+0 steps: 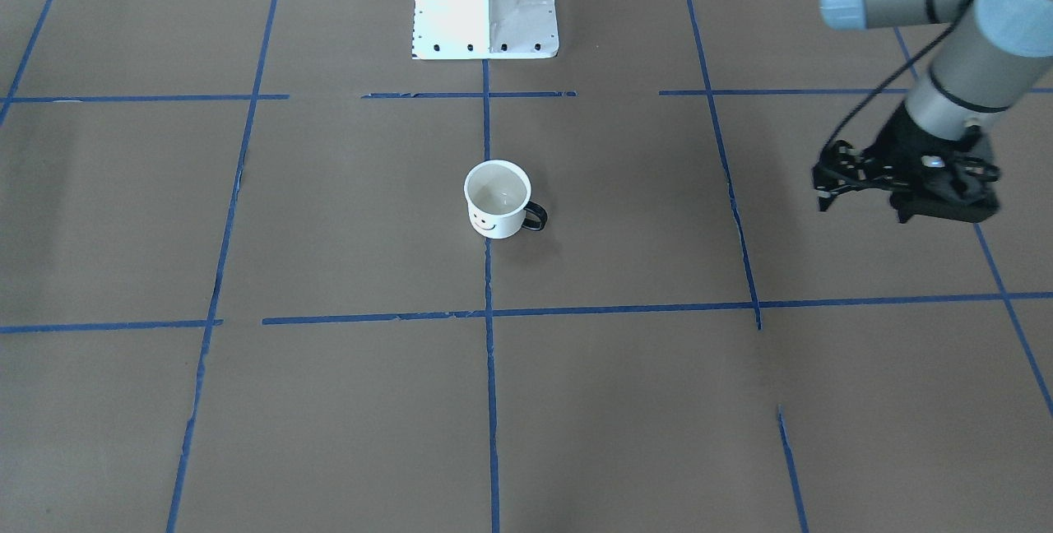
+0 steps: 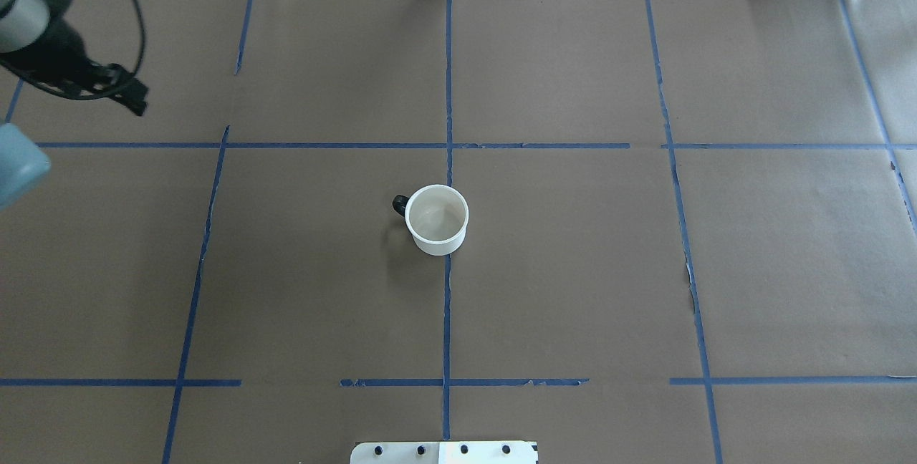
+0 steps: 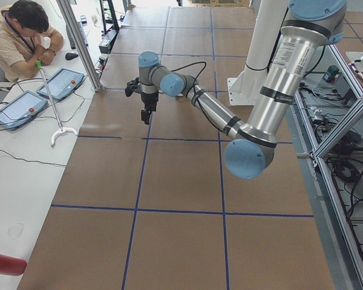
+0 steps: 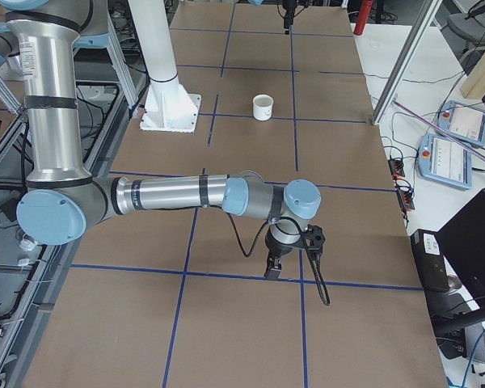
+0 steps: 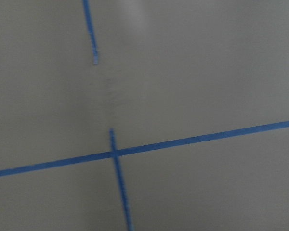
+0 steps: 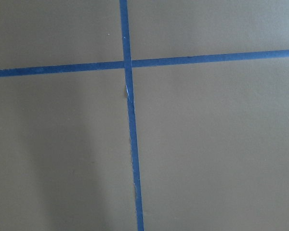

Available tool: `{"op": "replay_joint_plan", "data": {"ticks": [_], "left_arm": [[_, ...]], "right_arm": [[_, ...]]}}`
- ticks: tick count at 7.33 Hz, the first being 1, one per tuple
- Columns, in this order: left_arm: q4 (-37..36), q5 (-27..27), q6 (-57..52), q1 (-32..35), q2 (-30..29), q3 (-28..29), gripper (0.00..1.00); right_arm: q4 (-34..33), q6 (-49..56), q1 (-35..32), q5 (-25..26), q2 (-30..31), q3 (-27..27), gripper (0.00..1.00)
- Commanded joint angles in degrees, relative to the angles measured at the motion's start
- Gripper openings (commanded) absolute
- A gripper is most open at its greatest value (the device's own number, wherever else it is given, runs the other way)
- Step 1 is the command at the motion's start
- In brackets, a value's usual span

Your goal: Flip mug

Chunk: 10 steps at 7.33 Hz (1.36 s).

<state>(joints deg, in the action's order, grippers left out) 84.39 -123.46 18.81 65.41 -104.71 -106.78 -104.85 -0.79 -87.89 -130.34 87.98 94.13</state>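
Note:
The white mug (image 1: 497,200) stands upright, mouth up, at the middle of the table, with its smiley face towards the front-facing camera and its black handle (image 1: 535,216) pointing to the robot's left. It also shows from overhead (image 2: 436,219) and in the right side view (image 4: 263,107). My left gripper (image 1: 938,208) hangs above the table far to the mug's left and holds nothing; its fingers are wide open. My right gripper (image 4: 272,272) shows only in the right side view, far from the mug, and I cannot tell whether it is open or shut.
The table is covered in brown paper with a grid of blue tape (image 2: 448,306). The white robot base plate (image 1: 485,15) sits at the near edge. An operator (image 3: 18,36) sits at a side desk with tablets (image 3: 60,83).

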Motion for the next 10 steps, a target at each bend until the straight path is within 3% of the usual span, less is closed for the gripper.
{"op": "replay_joint_plan", "data": {"ticks": [1, 3, 6, 8, 10], "left_arm": [[0.7, -3.1, -28.5, 15.9, 10.8, 3.6, 1.00], [0.8, -3.5, -35.9, 28.1, 14.4, 10.2, 1.00], [0.7, -4.0, -35.3, 29.4, 16.1, 11.0, 1.00], [0.7, -10.6, -35.0, 29.3, 16.0, 13.2, 1.00], [0.7, -11.0, -35.0, 29.3, 16.1, 13.1, 1.00]], "right_arm": [[0.0, 0.0, 0.0, 0.0, 0.0, 0.0, 1.00], [0.0, 0.0, 0.0, 0.0, 0.0, 0.0, 1.00], [0.0, 0.0, 0.0, 0.0, 0.0, 0.0, 1.00], [0.0, 0.0, 0.0, 0.0, 0.0, 0.0, 1.00], [0.0, 0.0, 0.0, 0.0, 0.0, 0.0, 1.00]]}}
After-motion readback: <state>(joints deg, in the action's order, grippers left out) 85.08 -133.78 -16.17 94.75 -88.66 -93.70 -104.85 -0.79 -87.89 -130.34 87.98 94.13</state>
